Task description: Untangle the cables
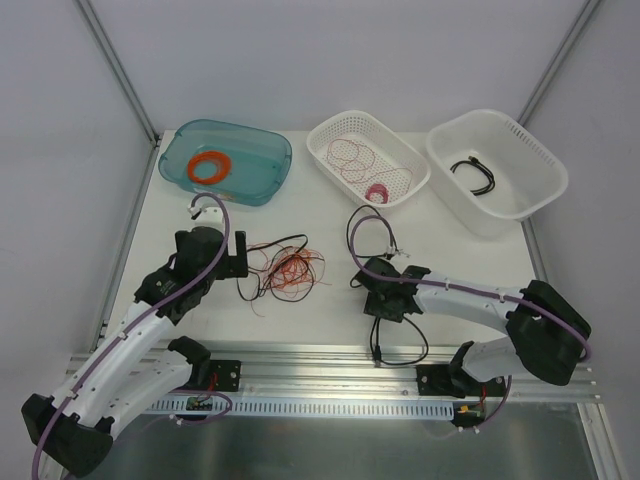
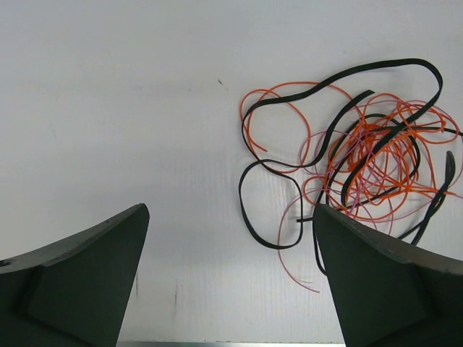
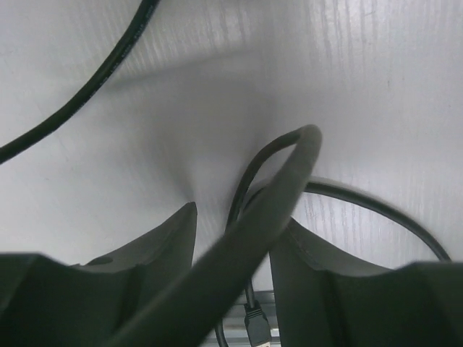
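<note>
Black, orange cables (image 1: 292, 268): thin curly loops

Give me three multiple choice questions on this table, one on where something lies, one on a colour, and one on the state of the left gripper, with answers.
1. Where does the thick orange ring lie? A in the teal plastic tray; B in the white lattice basket; C on the table top.
2. What colour is the short cable in the deep white bin at far right? A red; B orange; C black.
3. How is the left gripper, beside the tangle of thin black, red and orange cables? A shut on a cable; B open, gripping nothing; C out of view.
Answers: 1 A, the top view shows the ring inside the tray. 2 C, a dark strand lies on the bin's white floor. 3 B, its fingers stand wide apart.
</note>
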### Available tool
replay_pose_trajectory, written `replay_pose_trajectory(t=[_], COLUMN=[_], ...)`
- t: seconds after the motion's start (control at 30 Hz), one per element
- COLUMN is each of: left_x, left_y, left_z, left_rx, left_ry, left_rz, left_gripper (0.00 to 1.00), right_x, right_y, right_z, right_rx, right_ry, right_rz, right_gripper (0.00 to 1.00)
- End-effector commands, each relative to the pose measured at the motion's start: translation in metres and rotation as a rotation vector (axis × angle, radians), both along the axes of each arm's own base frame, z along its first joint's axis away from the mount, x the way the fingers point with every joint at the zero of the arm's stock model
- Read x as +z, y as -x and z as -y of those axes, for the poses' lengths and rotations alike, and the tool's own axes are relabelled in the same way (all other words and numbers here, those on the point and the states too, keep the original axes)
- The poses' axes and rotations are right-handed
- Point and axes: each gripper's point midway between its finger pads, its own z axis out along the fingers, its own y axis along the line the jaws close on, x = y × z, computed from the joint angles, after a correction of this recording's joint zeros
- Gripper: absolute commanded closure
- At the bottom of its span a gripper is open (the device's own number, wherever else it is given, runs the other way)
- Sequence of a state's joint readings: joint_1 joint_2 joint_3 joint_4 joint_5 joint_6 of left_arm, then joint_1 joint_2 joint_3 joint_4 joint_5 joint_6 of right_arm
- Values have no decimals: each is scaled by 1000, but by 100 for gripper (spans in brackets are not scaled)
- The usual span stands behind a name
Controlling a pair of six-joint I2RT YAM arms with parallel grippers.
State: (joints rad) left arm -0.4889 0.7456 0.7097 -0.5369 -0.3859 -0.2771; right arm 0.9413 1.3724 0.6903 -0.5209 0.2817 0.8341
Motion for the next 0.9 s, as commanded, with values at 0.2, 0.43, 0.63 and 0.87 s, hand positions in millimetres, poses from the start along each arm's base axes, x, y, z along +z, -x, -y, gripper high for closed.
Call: replay_pose_trajectory(t=[0.2,0.43,0.63,0.87], left_x=[10,11,11,12], left_y=[-6,-5,-6,-7], left_z=[-21,-22,-23,-24], left_rx=[82,85,84,88], left_ry=[-62,-64,-69,-67], left_rz=[67,76,72,79], left_gripper=[1,1,1,1], right_x=[-20,36,136,257], right_y=[5,-20,-57,-91], right_z=[11,43,73,113], right_rx=[-150,-124,-85,-90], right_ry=[48,178,252,210], right_rz=[-18,162,402,621], right_gripper=[84,99,99,99])
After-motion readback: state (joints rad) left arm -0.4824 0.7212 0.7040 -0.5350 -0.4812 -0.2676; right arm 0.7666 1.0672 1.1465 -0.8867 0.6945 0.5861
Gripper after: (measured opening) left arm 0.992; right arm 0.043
